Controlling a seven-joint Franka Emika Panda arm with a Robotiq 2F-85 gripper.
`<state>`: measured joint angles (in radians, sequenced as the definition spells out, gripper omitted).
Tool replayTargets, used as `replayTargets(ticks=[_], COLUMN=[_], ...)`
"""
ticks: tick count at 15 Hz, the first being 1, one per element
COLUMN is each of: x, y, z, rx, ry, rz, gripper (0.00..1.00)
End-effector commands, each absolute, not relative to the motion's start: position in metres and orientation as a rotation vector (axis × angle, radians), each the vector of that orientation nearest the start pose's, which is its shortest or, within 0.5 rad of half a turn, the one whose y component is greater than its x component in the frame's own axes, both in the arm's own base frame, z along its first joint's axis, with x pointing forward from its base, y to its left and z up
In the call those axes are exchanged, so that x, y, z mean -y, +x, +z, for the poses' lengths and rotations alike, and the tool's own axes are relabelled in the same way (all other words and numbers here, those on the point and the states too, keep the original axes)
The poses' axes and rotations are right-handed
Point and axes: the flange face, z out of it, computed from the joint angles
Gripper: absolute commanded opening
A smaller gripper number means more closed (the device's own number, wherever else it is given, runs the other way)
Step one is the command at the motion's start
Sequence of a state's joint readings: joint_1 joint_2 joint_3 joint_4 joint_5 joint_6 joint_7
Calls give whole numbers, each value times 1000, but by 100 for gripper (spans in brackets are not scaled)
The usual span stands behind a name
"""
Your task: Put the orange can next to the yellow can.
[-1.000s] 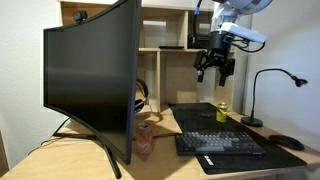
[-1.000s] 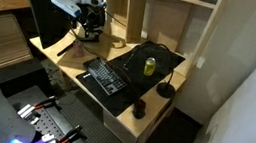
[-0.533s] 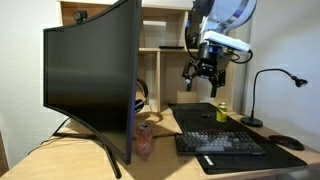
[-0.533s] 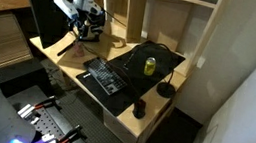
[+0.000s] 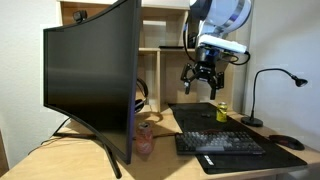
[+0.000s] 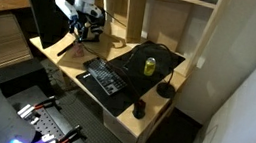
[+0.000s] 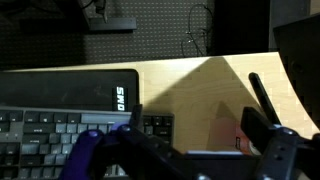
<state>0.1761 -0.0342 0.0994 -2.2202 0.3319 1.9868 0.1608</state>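
Note:
The orange can (image 5: 145, 138) stands on the wooden desk by the foot of the big monitor. In the wrist view it shows as a pale salmon shape (image 7: 223, 135) below and between my fingers. The yellow can (image 5: 222, 111) stands on the dark desk mat behind the keyboard, and it also shows in an exterior view (image 6: 150, 66). My gripper (image 5: 200, 79) hangs open and empty in the air above the desk, well above the orange can. It is also seen in an exterior view (image 6: 87, 28) and in the wrist view (image 7: 200, 135).
A large curved monitor (image 5: 90, 80) fills the side by the orange can. A black keyboard (image 5: 220, 143) lies on the mat, with a mouse (image 5: 285, 142) and a desk lamp (image 5: 250, 121) beyond it. Wooden shelves (image 5: 165, 40) stand behind.
The arm has moved sideways toward the monitor side and slightly lower. The gripper stays open and both cans have not moved.

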Motion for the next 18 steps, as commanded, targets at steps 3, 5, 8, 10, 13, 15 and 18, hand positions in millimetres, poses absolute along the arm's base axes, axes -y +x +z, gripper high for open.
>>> replayTargets(ticks=[3,5,8,10,13,15,18], x=[-187,-197,-194,-195,-202,-207,-213], y=[503,510,506,508,516,525,539], z=[326,320,317,317,310,310,311], rx=[-385,-497,-466,-478,-512,-577,-708], ry=[-2689,-2598,-2628,-2622,-2583,-2490,-2341], rz=[586,635,620,622,669,695,713], gripper=[100,100,100,100,100,100,100])
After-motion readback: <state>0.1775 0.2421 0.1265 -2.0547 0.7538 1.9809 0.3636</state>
